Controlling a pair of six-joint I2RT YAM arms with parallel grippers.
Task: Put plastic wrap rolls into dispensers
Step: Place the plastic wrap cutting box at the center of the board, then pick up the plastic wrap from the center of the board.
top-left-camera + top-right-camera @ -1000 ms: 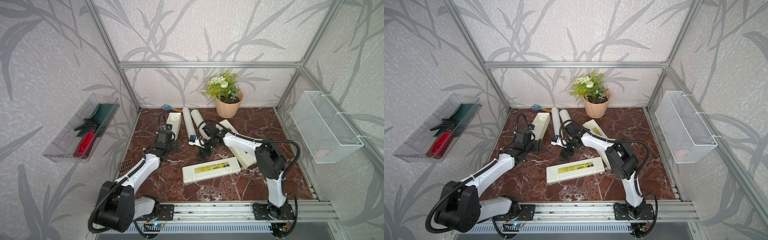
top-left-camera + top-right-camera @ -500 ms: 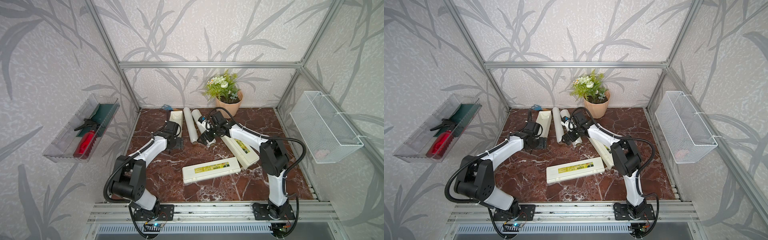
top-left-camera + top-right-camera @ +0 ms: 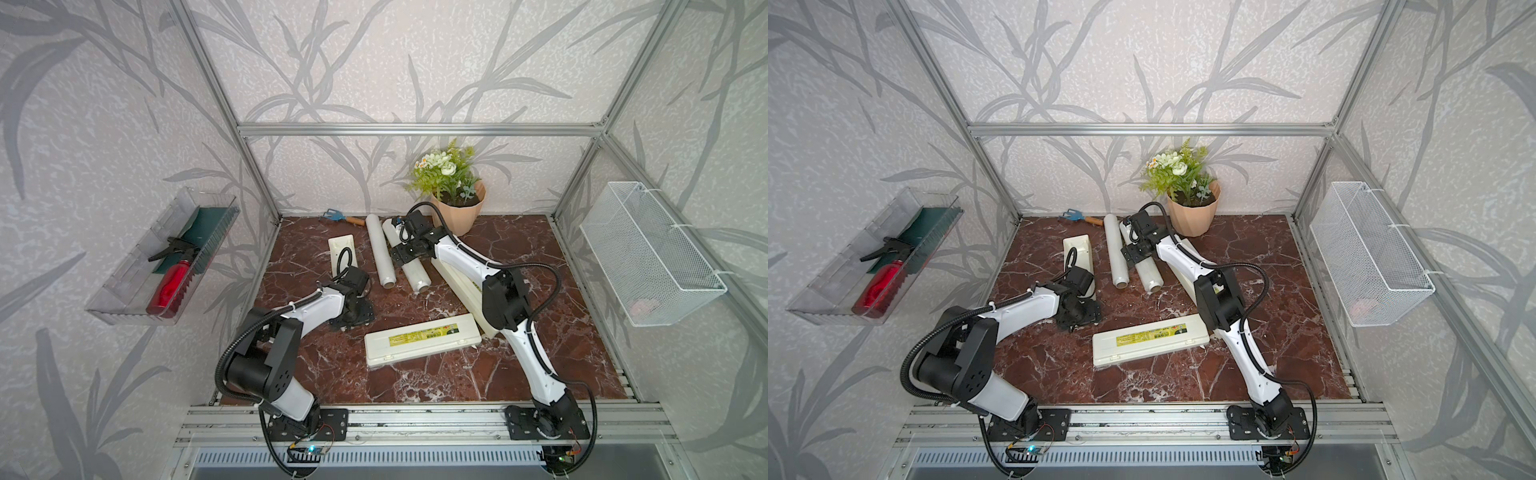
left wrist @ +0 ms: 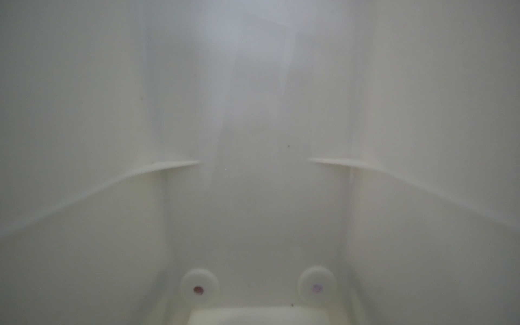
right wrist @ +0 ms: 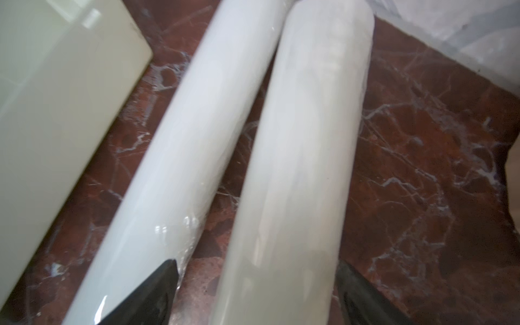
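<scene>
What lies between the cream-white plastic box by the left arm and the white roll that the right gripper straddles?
The second long white plastic wrap roll, lying on the red marble table; the right wrist view and both top views show it.

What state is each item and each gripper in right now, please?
Right roll, lying flat, straddled by the right gripper, not clamped.
Left roll, lying flat beside it, free.
Front dispenser, shut, label up.
Dispenser under the right arm, label up, partly hidden.
Cream box by the left arm, seemingly open, interior bare.
Right gripper, open.
Left gripper, at the cream box, jaws unseen.
</scene>
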